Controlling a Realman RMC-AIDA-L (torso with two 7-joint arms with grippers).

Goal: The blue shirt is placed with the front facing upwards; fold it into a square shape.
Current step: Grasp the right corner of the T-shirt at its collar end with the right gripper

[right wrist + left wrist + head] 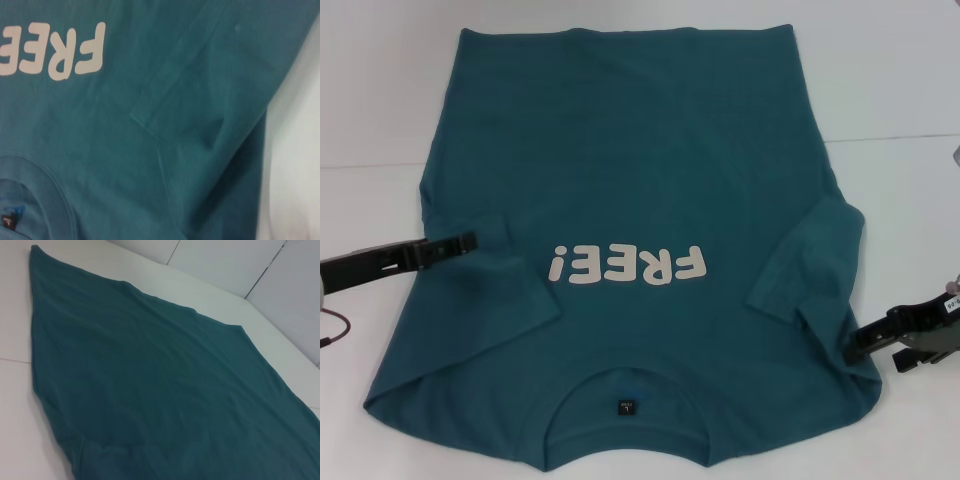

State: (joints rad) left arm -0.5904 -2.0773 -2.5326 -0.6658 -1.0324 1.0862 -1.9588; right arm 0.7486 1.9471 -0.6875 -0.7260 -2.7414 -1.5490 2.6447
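Note:
The blue shirt (640, 150) lies spread front up on the white table (880, 80), collar toward me. Its cream "FREE!" lettering (627, 266) reads upside down, and the dark neck label (625, 406) sits inside the collar. Both short sleeves are turned inward over the body; the right sleeve (808, 262) forms a creased flap. My left gripper (468, 242) reaches in low over the shirt's left edge at sleeve height. My right gripper (855, 348) sits at the shirt's right shoulder edge. The right wrist view shows the lettering (55, 52) and the folded sleeve (190, 100). The left wrist view shows plain shirt (150, 390).
White table surface surrounds the shirt, with bare strips to its left (15, 415) and right (295, 150). A seam line crosses the tabletop behind the right side (890, 138). A thin cable (332, 325) hangs near my left arm.

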